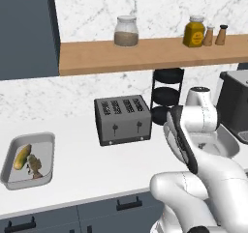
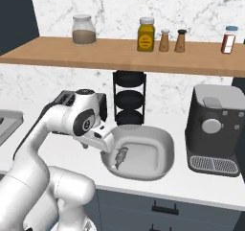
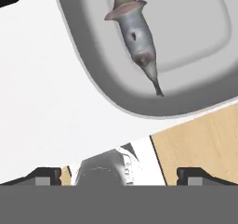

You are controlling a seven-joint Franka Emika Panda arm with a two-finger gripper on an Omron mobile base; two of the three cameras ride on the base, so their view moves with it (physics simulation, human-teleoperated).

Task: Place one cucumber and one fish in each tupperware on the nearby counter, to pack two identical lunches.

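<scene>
Fish (image 2: 120, 157) in tupperware (image 2: 162, 144), rack (image 2: 129, 98) behind

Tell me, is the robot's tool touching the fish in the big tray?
Apart. In the hand view the tool is open with its tips at the bottom, and white counter and tray rim separate them from the fish.

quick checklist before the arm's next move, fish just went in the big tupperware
1. Jaws open and empty: ok, the gripper holds nothing.
2. Fish lies inside the wide tupperware: ok.
3. Cucumber in the wide tupperware: not ok, none there.
4. Left tupperware holds a cucumber and a second fish: ok.
5. Spare cucumber within reach: cannot tell.
</scene>
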